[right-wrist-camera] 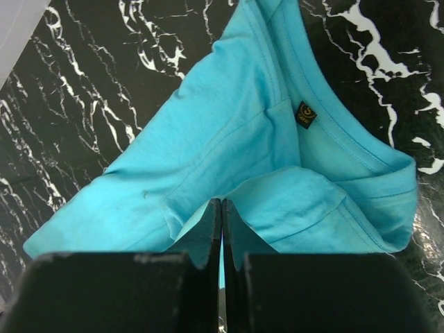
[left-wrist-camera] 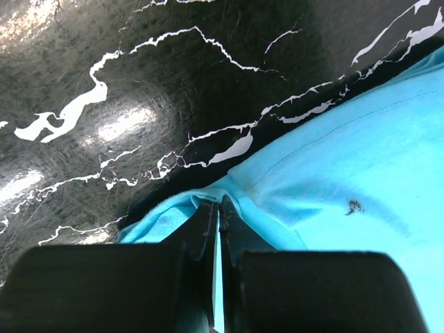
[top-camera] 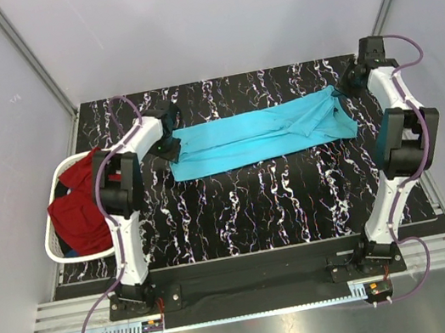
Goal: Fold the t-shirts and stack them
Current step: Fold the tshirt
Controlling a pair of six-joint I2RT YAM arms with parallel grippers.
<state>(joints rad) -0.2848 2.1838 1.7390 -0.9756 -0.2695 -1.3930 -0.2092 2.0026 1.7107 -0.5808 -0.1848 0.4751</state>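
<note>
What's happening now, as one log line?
left gripper: shut on turquoise t-shirt | right gripper: shut on same shirt | red t-shirt: in basket

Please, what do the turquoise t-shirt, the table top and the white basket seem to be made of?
The turquoise t-shirt looks like soft, matte knit cloth, perhaps cotton: it wrinkles and shows stitched hems. The table top is hard and glossy, black with white marble-like veins; the glare suggests laminate rather than stone. The white basket is probably moulded plastic, by its smooth rim.

The black, white-veined counter is carrying the turquoise t-shirt, which is lying stretched in a long band across its far half. The white basket seems to be sitting at its left edge.
</note>
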